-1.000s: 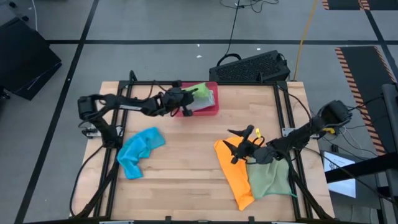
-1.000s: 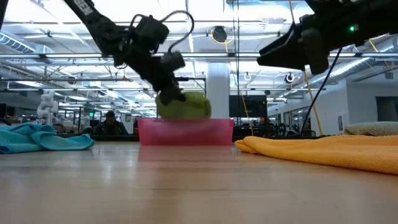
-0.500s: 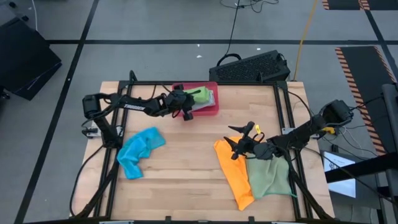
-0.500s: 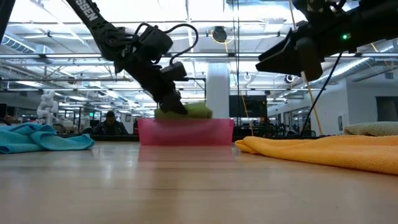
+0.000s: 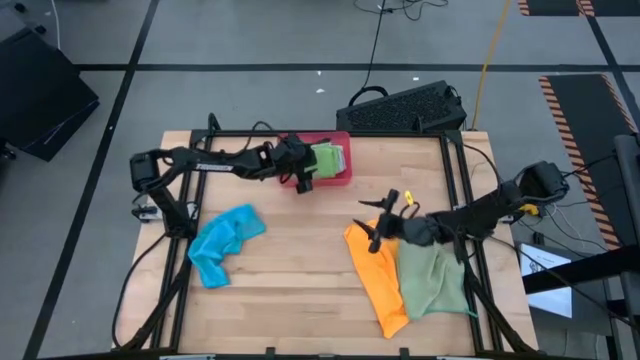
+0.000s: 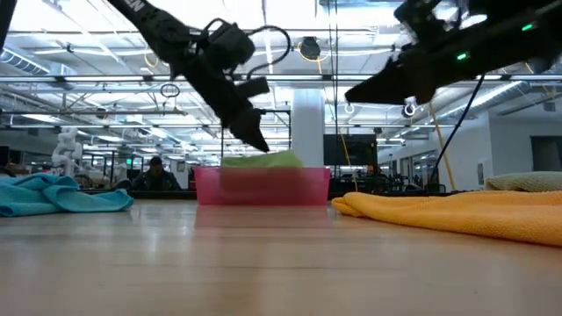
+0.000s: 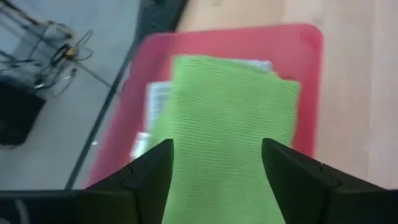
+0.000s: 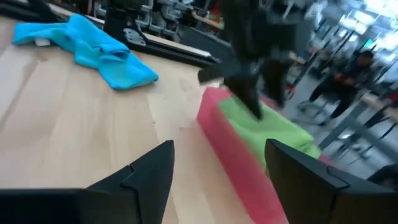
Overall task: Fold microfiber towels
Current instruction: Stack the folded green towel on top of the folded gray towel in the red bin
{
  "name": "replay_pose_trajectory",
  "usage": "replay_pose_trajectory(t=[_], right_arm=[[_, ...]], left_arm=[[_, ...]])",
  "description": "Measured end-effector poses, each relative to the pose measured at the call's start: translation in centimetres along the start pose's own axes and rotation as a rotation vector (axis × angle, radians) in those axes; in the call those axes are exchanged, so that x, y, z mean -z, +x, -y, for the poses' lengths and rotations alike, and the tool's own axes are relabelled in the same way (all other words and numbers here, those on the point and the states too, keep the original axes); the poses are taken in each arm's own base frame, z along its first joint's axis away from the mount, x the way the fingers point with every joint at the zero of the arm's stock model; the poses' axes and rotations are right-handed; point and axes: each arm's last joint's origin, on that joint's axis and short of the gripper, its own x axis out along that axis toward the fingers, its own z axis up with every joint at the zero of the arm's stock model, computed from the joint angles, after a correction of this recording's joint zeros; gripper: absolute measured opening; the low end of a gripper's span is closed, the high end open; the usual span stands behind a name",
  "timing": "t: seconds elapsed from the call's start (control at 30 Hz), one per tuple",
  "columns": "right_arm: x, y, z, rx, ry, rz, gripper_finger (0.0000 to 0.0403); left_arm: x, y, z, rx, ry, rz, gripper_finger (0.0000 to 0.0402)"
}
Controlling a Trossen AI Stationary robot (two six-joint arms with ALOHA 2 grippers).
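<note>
one crumpled bright blue microfiber towel (image 5: pixel 224 243) at desk's (image 5: pixel 300 300) left, left gripper (image 5: pixel 305 178) jaws spread above folded lime-green towel (image 5: pixel 328 157) in rigid pink-red tray (image 5: pixel 338 178), right gripper (image 5: pixel 378 226) jaws spread over flat orange towel (image 5: pixel 375 280), pale green towel (image 5: pixel 432 285) beside it

No word, label, brand, number or sign can be read in any of the four views. The dark left arm (image 6: pixel 145 17) carries a few white letters in the low view, but they are cut off and cannot be read.
</note>
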Motion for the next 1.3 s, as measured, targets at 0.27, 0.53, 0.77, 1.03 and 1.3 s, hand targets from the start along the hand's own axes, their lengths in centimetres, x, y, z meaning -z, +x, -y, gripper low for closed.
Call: replay_pose_trajectory(t=[0.27, 0.53, 0.77, 1.03, 1.3], right_arm=[[0.9, 5.3, 9.0, -0.113, 0.203, 0.115, 0.0164], [0.6, 12.4, 15.7, -0.305, 0.214, 0.086, 0.0044], [1.6, 18.5, 16.9, -0.472, 0.202, -0.059, 0.0007], [2.7, 22.3, 18.7, -0.539, 0.243, -0.253, 0.0001], [4.1, 22.1, 21.3, -0.419, 0.373, -0.341, 0.0001]], left_arm=[[-1.5, -6.1, -2.7, -0.158, -0.089, 0.017, 0.0183], [2.1, -10.4, -2.8, -0.144, -0.256, 0.072, 0.0126], [4.7, -11.7, 0.2, -0.078, -0.333, 0.155, 0.0118], [5.5, -11.1, 2.6, -0.032, -0.350, 0.335, 0.0117], [5.3, -10.3, 2.7, -0.046, -0.324, 0.380, 0.0117]])
